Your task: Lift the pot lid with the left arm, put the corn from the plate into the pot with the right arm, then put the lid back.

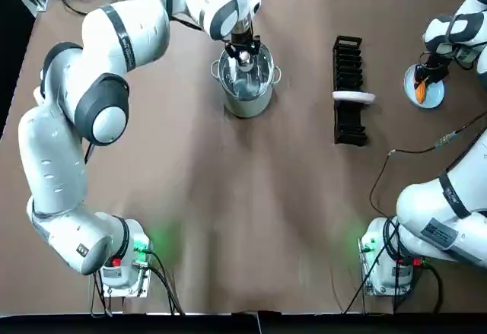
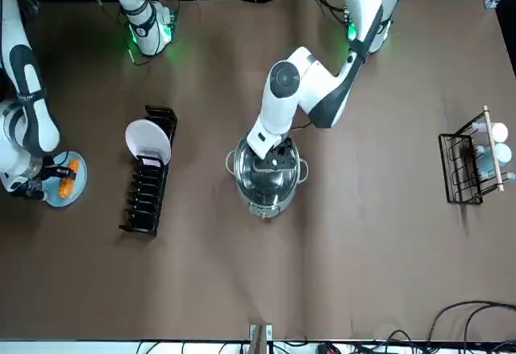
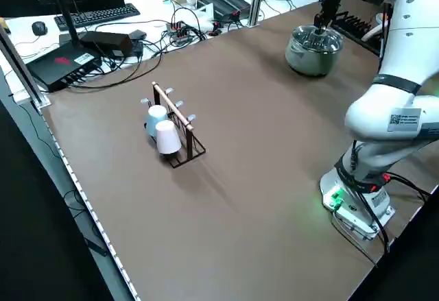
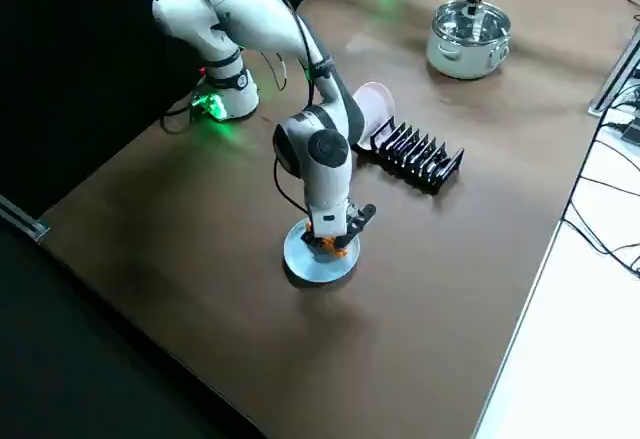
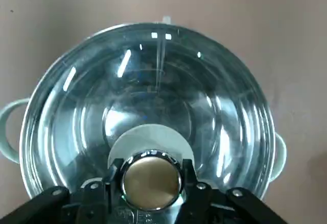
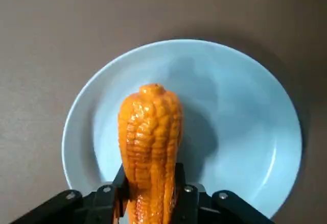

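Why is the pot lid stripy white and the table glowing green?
Left wrist view: the lid, gripped by the left hand, shows white glare streaks, probably reflected lights. Top view: green lamps at both arm bases tint the table. Right wrist view: the corn in the right hand shadows its plate.

No legible word, brand, number or sign in any view.
Right arm, link near base: white sticker, well back from right gripper fingers. Dark code-like print, unreadable.
Left arm, lower link: second sticker, well back from left gripper fingers. Print too small to read.
Off to side: red label on black box, well apart from both grippers' fingers. Lettering unreadable.
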`<state>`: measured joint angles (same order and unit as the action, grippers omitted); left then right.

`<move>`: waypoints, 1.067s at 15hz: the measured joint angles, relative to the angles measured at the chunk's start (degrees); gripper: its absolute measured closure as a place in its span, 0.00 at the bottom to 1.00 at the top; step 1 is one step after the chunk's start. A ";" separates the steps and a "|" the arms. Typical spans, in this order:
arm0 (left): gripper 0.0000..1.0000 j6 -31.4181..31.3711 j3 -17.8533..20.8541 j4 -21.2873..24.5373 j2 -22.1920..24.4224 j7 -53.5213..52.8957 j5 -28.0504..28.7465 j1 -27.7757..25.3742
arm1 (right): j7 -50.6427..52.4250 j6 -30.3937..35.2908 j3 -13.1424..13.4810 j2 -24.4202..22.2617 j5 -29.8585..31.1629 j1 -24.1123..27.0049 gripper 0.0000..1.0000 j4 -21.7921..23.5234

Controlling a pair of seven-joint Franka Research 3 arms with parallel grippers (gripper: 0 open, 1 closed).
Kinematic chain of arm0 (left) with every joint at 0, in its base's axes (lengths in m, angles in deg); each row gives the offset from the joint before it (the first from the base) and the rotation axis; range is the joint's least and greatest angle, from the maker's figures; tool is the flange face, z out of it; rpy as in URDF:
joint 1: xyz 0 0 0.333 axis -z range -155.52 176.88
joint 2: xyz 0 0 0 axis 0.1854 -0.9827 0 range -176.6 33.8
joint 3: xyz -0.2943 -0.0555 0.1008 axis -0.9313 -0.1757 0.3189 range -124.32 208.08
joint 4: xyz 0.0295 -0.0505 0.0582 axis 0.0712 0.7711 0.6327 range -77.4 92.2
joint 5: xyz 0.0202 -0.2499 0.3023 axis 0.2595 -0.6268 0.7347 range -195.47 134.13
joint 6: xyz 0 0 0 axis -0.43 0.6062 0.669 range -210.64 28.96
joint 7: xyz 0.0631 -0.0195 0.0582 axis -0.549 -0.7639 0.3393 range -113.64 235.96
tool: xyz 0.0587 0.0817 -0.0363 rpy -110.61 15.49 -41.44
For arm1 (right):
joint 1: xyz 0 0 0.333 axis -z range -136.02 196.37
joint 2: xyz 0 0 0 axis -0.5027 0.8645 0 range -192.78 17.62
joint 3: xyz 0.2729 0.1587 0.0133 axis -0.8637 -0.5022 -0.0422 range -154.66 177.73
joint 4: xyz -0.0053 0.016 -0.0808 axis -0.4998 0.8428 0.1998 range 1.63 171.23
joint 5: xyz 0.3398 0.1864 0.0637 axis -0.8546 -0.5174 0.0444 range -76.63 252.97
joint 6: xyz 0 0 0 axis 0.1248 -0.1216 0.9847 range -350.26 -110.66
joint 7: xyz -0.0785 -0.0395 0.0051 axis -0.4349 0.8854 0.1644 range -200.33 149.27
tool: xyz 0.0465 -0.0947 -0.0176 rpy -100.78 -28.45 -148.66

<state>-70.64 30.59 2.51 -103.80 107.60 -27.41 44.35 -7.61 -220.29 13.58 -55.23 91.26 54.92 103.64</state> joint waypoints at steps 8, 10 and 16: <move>0.49 14.45 0.23 -1.63 12.19 -0.64 -0.05 -12.41 | 2.16 14.15 -0.98 -3.86 3.50 -2.03 0.63 -5.50; 0.49 22.43 0.19 -1.41 14.61 -3.33 0.00 -17.00 | 2.57 22.62 -1.30 -7.77 3.47 -5.18 0.63 -8.11; 0.49 23.55 0.20 2.93 16.71 -11.95 0.08 -28.44 | -3.22 40.69 -1.90 -17.21 -6.04 -21.45 0.63 -13.75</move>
<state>-47.09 30.79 5.44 -87.09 95.66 -27.34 15.91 -10.83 -179.60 11.69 -72.44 85.22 33.47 89.89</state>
